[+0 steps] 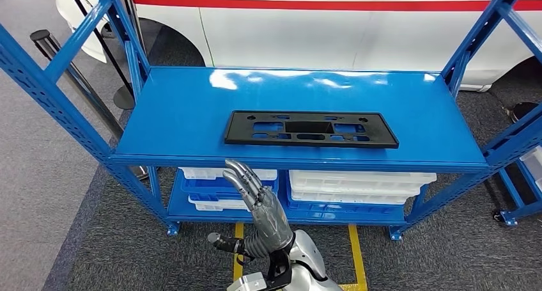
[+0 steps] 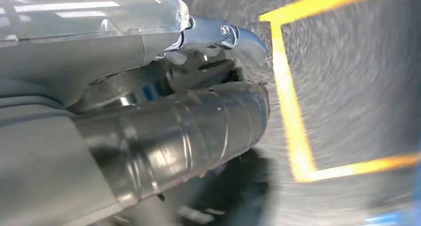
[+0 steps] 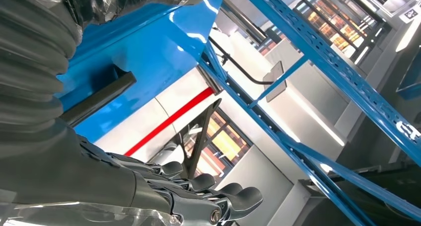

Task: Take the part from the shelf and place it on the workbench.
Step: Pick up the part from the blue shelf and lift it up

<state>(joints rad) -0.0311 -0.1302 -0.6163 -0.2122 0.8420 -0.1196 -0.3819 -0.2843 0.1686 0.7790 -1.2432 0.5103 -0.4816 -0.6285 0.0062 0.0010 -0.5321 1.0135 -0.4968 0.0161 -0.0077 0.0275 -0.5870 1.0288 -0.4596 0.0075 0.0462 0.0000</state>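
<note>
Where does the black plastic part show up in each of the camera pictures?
Head view: the black part lies flat in the middle of the shelf top.
Left wrist view: not in it.
Right wrist view: its dark edge juts over the blue surface.
Shared landmark: the blue shelf.

Black part (image 1: 310,130) on glossy blue shelf (image 1: 192,112). White bins (image 1: 361,186) beneath. Grey hand (image 1: 259,209), dark fingers. Yellow floor lines (image 1: 355,249) on grey carpet. White car (image 1: 307,29), red stripe, upper frame.

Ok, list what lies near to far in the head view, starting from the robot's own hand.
Hand → black part on the blue shelf top → white bins on the lower shelf → white car with a red stripe.
</note>
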